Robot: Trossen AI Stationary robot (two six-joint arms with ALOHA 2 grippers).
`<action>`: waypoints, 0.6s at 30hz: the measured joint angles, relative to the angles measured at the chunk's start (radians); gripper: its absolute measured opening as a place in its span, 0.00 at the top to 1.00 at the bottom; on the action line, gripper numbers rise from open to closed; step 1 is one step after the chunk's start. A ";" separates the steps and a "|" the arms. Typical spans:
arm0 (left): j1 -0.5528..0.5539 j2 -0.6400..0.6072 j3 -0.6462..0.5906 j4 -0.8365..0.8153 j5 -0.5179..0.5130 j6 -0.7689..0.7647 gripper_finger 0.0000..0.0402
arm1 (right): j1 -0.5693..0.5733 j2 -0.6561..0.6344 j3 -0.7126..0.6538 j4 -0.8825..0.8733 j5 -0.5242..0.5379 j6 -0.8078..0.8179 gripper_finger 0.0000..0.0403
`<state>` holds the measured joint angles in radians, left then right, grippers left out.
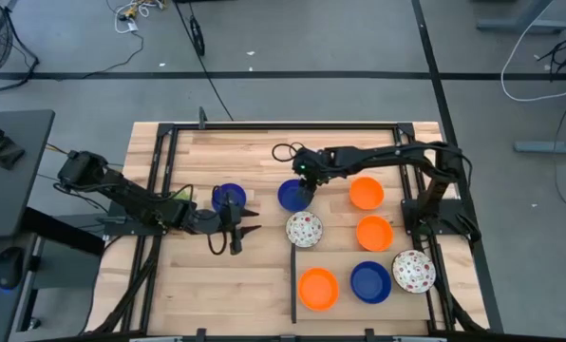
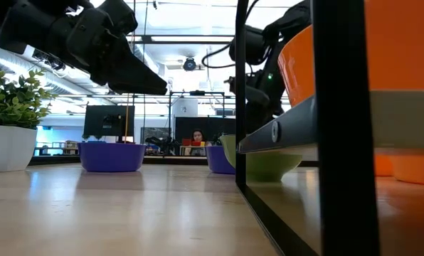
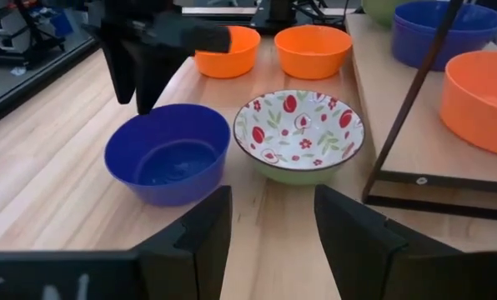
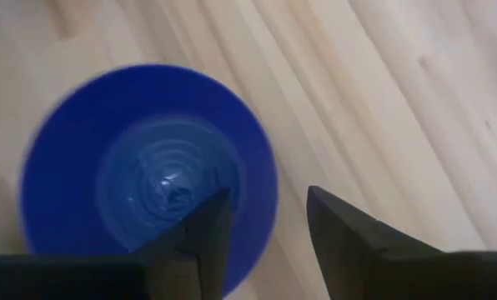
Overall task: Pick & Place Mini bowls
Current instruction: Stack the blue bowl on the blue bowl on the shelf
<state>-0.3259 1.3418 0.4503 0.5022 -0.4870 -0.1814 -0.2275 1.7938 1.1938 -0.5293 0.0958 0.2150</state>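
Observation:
Two blue mini bowls stand on the bare wood. One blue bowl (image 1: 288,197) (image 3: 167,154) (image 4: 148,167) sits under my right gripper (image 1: 305,187) (image 4: 265,233), which is open and points down with one finger over the bowl's inside and one outside its rim. The other blue bowl (image 1: 226,196) (image 2: 112,156) stands just beyond my left gripper (image 1: 235,237) (image 3: 273,225). That gripper is open, raised above the table and holds nothing. A white bowl with red pattern (image 1: 304,229) (image 3: 298,133) rests beside the first blue bowl. My right gripper straddles the blue bowl's rim (image 4: 265,192) from above, fingers pointing down. Whether either finger touches the rim I cannot tell. The bowl stands upright on the table.
A black-framed board (image 3: 432,167) fills the table's right part and carries an orange bowl (image 1: 366,193) (image 1: 374,233) (image 1: 318,289), a blue bowl (image 1: 370,282) and a speckled white bowl (image 1: 413,272). Its black bar (image 1: 293,275) stands up from the table. Bare wood lies near the left arm.

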 joint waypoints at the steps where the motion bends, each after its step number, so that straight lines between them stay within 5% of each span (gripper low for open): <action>1: -0.004 0.000 0.000 0.000 0.002 -0.006 0.56 | -0.003 0.004 0.000 -0.008 0.000 0.012 0.62; 13: -0.015 0.000 0.000 0.003 0.003 -0.018 0.56 | -0.007 0.047 0.000 -0.028 -0.007 0.047 0.71; 18: -0.015 0.000 0.000 0.003 0.013 -0.021 0.56 | -0.007 0.047 0.000 -0.025 -0.007 0.042 0.84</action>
<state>-0.3412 1.3422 0.4503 0.5049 -0.4736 -0.2027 -0.2344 1.8408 1.1938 -0.5545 0.0887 0.2565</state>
